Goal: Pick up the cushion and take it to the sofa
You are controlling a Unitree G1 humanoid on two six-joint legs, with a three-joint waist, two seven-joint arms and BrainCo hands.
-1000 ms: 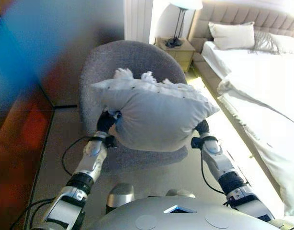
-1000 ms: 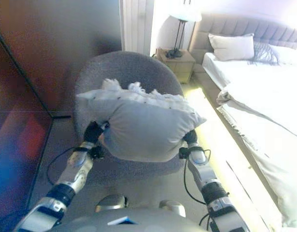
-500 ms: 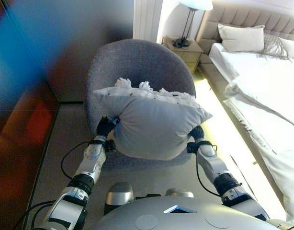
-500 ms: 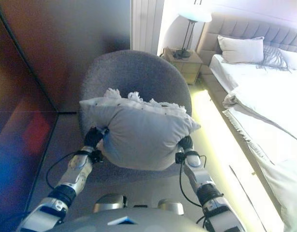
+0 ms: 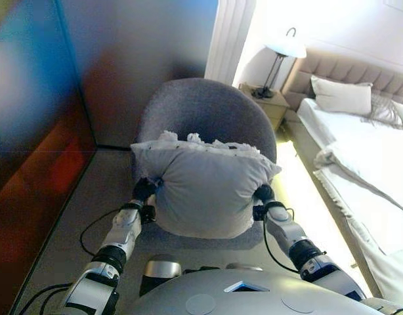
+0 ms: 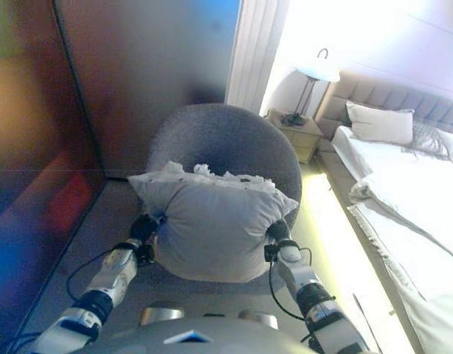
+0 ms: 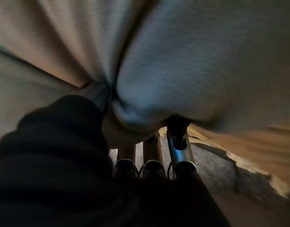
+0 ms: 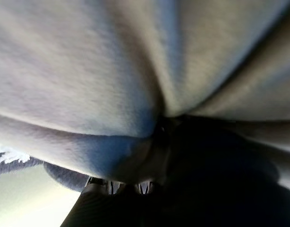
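A pale grey cushion [image 5: 203, 184] with a white fringe along its top edge is held up between my two hands, in front of a round grey chair [image 5: 205, 111]. My left hand [image 5: 144, 191] grips its left side and my right hand [image 5: 261, 195] grips its right side. In the left wrist view the fingers [image 7: 175, 146] and thumb pinch a fold of the cushion [image 7: 201, 61]. In the right wrist view the cushion [image 8: 112, 71] bulges over my hand's dark cover, which presses into it. No sofa shows apart from the chair.
A bed [image 5: 365, 157] with white bedding and pillows lies on the right. A wooden nightstand [image 5: 270, 105] with a lamp [image 5: 283, 49] stands at its head. A dark wooden wall [image 5: 44, 125] runs along the left. Grey floor [image 5: 90, 197] lies around the chair.
The camera has tilted and shifted, so more wall and the lamp show. The cushion stays held between both hands and now sits a little lower and closer to me.
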